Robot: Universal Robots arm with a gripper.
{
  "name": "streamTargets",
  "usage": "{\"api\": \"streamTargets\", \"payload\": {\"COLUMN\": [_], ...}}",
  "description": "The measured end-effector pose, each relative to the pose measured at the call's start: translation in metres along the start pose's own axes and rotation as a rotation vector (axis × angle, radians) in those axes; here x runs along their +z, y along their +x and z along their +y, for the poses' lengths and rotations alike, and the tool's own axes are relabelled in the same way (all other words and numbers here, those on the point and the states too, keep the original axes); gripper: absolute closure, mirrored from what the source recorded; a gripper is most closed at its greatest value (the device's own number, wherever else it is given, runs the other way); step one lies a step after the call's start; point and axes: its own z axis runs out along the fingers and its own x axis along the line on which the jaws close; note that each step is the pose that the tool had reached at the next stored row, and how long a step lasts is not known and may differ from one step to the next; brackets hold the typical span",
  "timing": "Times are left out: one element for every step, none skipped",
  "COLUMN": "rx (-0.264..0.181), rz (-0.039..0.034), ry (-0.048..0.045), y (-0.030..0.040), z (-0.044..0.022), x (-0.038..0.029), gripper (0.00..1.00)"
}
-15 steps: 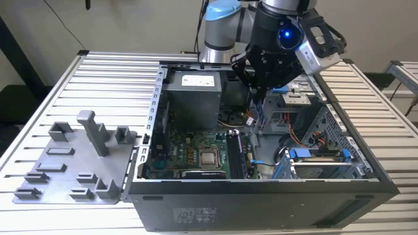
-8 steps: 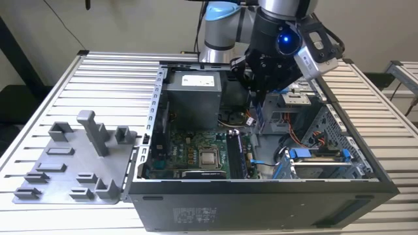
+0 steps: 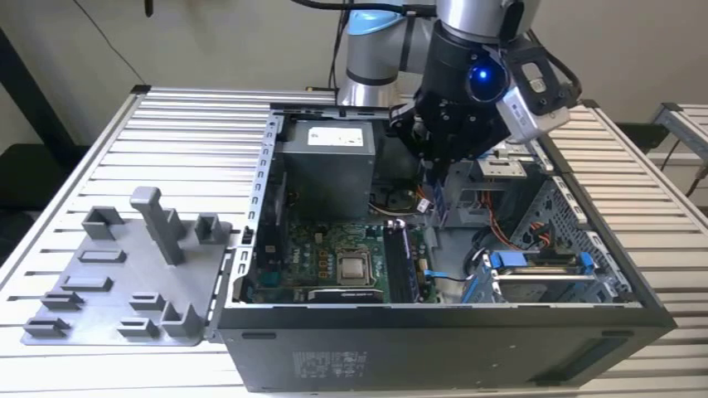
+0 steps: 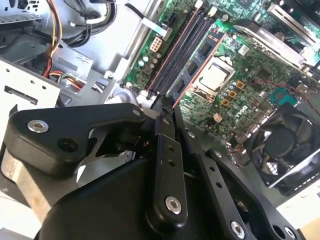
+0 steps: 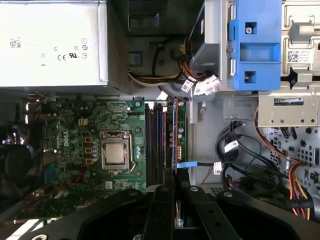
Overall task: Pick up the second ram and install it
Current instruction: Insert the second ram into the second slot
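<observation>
The second ram (image 4: 199,56) is a thin dark board with small chips, and my gripper (image 4: 165,104) is shut on one end of it. In the first wrist view the ram (image 5: 176,140) shows edge-on as a narrow line rising from between the fingers of the gripper (image 5: 176,176). It runs parallel to the dark memory slots (image 5: 155,145) and just beside them. In the exterior view the gripper (image 3: 438,184) hangs inside the open computer case (image 3: 443,332), above the motherboard's far end. The stick (image 3: 440,207) points down from it.
A grey power supply (image 3: 332,162) fills the case's far corner. The silver processor socket (image 5: 115,152) lies beside the slots, and a black fan (image 4: 285,145) beyond it. A blue drive bracket (image 5: 255,45) and loose cables (image 5: 240,155) crowd the other side. A grey fixture plate (image 3: 122,282) lies at the exterior view's left.
</observation>
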Motion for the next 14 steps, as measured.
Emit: {"api": "streamTargets", "payload": {"rx": [0.000, 0.000, 0.000, 0.000, 0.000, 0.000, 0.000, 0.000, 0.000, 0.000, 0.000, 0.000, 0.000, 0.000], "rz": [-0.0001, 0.0000, -0.0001, 0.0001, 0.0006, 0.0012, 0.0022, 0.0037, 0.0047, 0.0052, 0.0055, 0.0057, 0.0058, 0.0059], "ry": [0.0000, 0.0000, -0.0001, 0.0000, 0.0000, 0.0000, 0.0001, 0.0001, 0.0001, 0.0003, 0.0002, 0.0002, 0.0002, 0.0003], "y": [0.0000, 0.0001, 0.0000, 0.0001, 0.0001, 0.0001, 0.0001, 0.0002, 0.0002, 0.0002, 0.0002, 0.0003, 0.0003, 0.0003], "z": [-0.0002, -0.0004, -0.0005, -0.0006, -0.0006, -0.0006, -0.0006, -0.0007, -0.0007, -0.0007, -0.0007, -0.0008, -0.0008, -0.0008], "x": [0.0009, 0.0020, 0.0031, 0.0042, 0.0052, 0.0062, 0.0072, 0.0081, 0.0090, 0.0098, 0.0106, 0.0114, 0.0122, 0.0129], "gripper": [0.86, 0.86, 0.86, 0.86, 0.86, 0.86, 0.86, 0.86, 0.86, 0.86, 0.86, 0.86, 0.86, 0.86]}}
